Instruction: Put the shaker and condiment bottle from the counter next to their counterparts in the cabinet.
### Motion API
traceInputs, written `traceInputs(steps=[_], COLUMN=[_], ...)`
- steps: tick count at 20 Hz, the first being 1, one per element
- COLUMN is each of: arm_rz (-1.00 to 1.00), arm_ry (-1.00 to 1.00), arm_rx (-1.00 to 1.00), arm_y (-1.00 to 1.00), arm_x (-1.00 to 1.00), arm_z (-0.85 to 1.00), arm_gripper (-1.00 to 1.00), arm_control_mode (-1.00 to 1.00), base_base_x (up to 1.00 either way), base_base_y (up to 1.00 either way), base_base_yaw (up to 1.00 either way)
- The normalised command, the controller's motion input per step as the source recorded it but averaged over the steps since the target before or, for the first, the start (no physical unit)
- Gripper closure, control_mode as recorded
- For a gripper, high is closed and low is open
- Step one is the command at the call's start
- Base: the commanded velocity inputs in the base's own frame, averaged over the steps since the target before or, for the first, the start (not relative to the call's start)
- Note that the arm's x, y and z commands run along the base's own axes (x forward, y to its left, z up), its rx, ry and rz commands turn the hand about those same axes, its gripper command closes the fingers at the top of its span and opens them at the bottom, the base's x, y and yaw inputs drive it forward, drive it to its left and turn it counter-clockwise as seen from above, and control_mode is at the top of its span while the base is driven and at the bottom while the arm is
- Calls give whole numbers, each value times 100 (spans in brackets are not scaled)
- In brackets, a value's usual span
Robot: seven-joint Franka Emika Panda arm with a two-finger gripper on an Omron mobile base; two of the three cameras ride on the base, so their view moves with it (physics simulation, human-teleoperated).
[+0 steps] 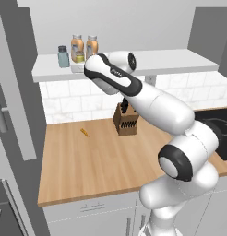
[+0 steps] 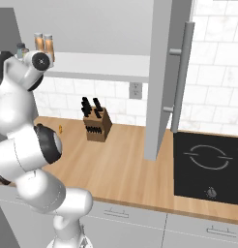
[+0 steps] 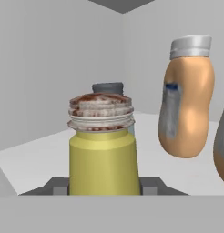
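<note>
At lower centre of the hand view, the gripper (image 3: 104, 190) grasps the upright shaker (image 3: 104, 159), with the blue-grey counterpart (image 3: 107, 88) directly behind.

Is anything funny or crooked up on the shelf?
No: in the hand view the condiment bottle stands straight. The shaker, held between the gripper's fingers, stands upright.
</note>
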Motion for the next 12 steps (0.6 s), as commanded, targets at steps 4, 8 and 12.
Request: traceInputs(steps=[4,8,12], arm_rz=[0,0,0], arm_ry=[-4,-3,-1], arm_rx=[0,0,0], arm_y=[1,0,0], arm_x=[24,24,19], arm_z=[-17,-16,-13], arm_gripper=[100,100,100], arm_control_mode=[-100,-100,-100], base_base_x=[0,0,0], base_base_y=[0,0,0], base_base_yaw=[0,0,0])
